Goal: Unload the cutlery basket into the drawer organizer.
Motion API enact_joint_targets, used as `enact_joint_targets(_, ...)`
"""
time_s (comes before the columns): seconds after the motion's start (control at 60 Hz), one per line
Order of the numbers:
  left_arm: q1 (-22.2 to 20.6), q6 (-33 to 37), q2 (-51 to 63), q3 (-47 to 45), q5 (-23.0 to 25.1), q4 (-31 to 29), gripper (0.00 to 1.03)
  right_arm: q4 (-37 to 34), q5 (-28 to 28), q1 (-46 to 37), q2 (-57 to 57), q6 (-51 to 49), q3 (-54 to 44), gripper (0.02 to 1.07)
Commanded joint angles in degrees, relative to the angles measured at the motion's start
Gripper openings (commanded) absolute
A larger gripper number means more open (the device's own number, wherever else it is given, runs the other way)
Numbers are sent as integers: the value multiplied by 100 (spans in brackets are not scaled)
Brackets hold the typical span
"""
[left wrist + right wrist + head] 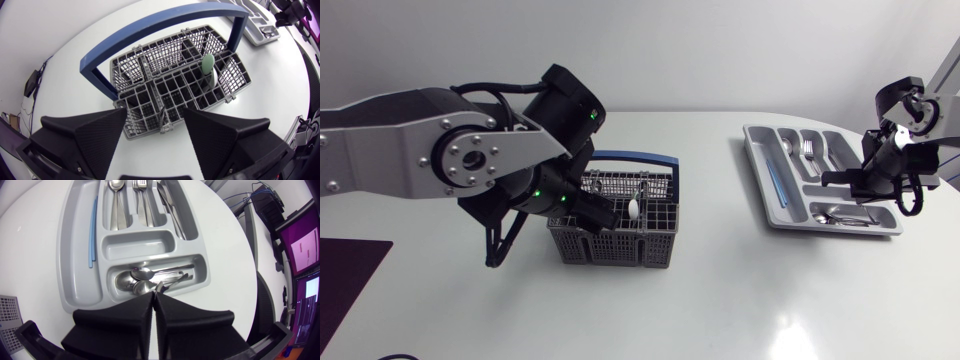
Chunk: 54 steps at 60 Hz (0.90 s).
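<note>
Left gripper (155, 111): released, fingers spread wide, hanging low over the near wall of the cutlery basket (145, 131). Nothing between the pads.

The basket is a grey wire grid with a blue hoop handle (150, 35). It sits mid-table (740, 290), under my left arm. One utensil with a pale handle (208, 67) stands upright in a compartment on the far side of the basket, away from my fingers. The other cells I can see into look bare.

Right gripper (154, 297): fingers pressed together, no gap showing. It is poised over the drawer organizer (70, 280), at the crosswise compartment nearest me, where the teaspoons (142, 275) lie. A bit of metal shows right at the tips; I cannot tell if it is pinched.

The long slots hold spoons (116, 205), forks (142, 205) and knives (170, 205). Two thin blue sticks lie in the long side slot.
</note>
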Motion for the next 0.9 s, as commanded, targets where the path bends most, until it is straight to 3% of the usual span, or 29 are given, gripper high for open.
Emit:
enact_joint_targets(0.0,-32,-132,102,-115,-34,54,78,188,105,-41,256,-52,171,9)
enact_joint_targets(0.067,-41,-132,120,-123,-34,63,78,188,202,-41,432,-34,267,31)
enact_joint_targets(0.083,-41,-132,120,-123,-42,63,78,161,255,-41,503,-43,302,47)
enact_joint_targets(0.167,-41,-132,138,-132,-42,63,77,-14,580,38,705,-114,425,83)
enact_joint_targets(0.25,-50,-132,138,-132,-42,89,64,-445,1336,214,933,-87,672,98)
enact_joint_targets(0.333,-94,-132,129,-141,-42,116,59,-559,1968,416,995,10,689,100)
enact_joint_targets(0.4,-120,-132,129,-141,-95,107,58,-568,1960,486,889,36,628,100)
enact_joint_targets(0.633,-94,-106,111,-229,-113,107,29,-841,1661,688,485,256,557,100)
enact_joint_targets(0.883,-41,-88,120,-378,-113,107,29,-1535,1213,1198,-192,686,557,100)
